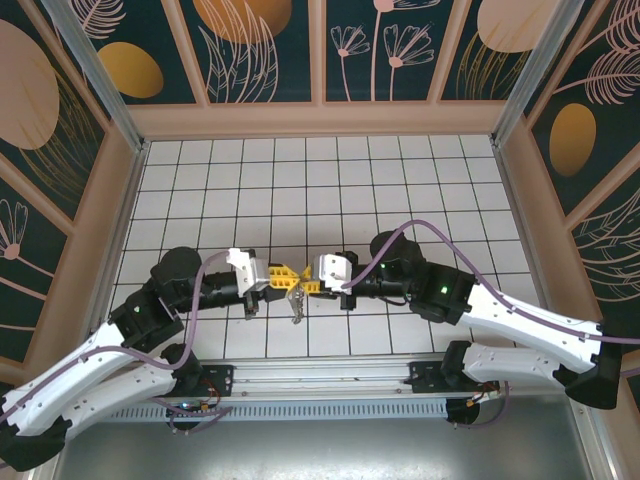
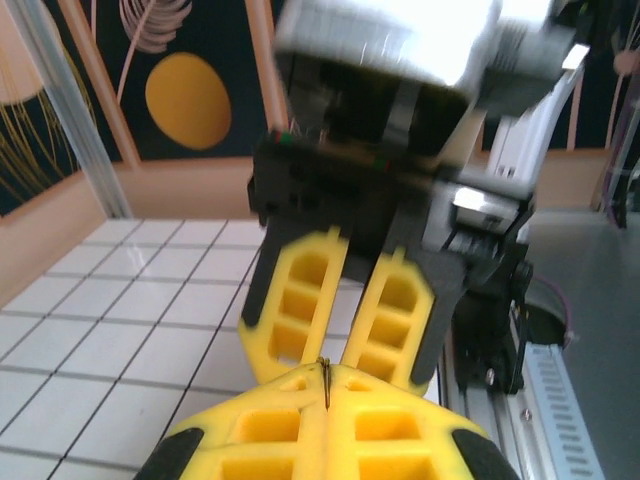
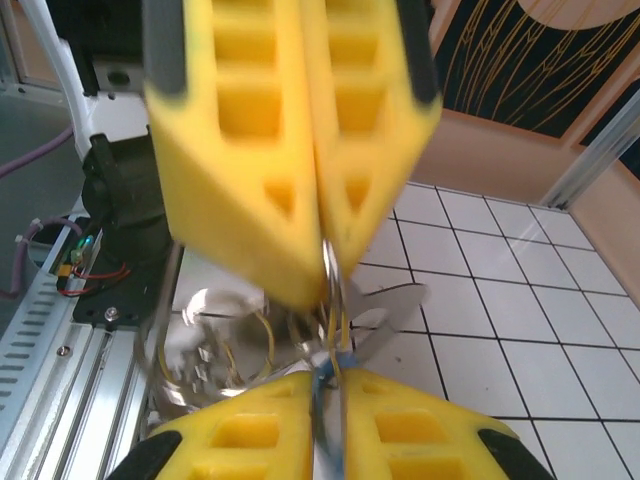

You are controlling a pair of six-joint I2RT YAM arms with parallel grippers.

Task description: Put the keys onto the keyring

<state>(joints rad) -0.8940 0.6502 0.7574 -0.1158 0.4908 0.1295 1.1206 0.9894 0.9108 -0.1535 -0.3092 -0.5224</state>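
Nearest the camera above, a dull grey metal sheet [image 1: 330, 445] runs along the near edge. Behind it lies a ribbed aluminium rail [image 1: 320, 375], to which both white-and-black arms are bolted, purple cables looping over them.

The arms lean in over the table and meet above its near middle. The left gripper [image 1: 283, 277], with yellow ribbed fingers, and the right gripper [image 1: 308, 284], of the same make, stand tip to tip and almost touching.

The left jaws are pressed fully together on a thin wire ring belonging to the tan-brown oval loop keyring [image 1: 297, 310] with small silvery metal bits. The keyring hangs just below the fingertips, clear of the tiles. From the right wrist, its loop and silvery bits dangle to one side of the pinched ring.

The right jaws stand very narrow, with the bright blue head of the small silvery key [image 3: 322, 400] caught between the pads. The key sits right against the wire ring. Whether it is threaded onto the ring cannot be told.

Beyond the grippers, the white tabletop [image 1: 400, 180], ruled with thin dark lines into square tiles, stretches bare to the back. A pale wooden skirting [image 1: 320, 120] rims it on three sides, and slanting aluminium posts [image 1: 100, 70] rise at the corners. Behind these stand dark teal wall panels [image 1: 265, 50] printed with gold discs and pink line-drawn leaves and flowers, split by pale wooden strips.
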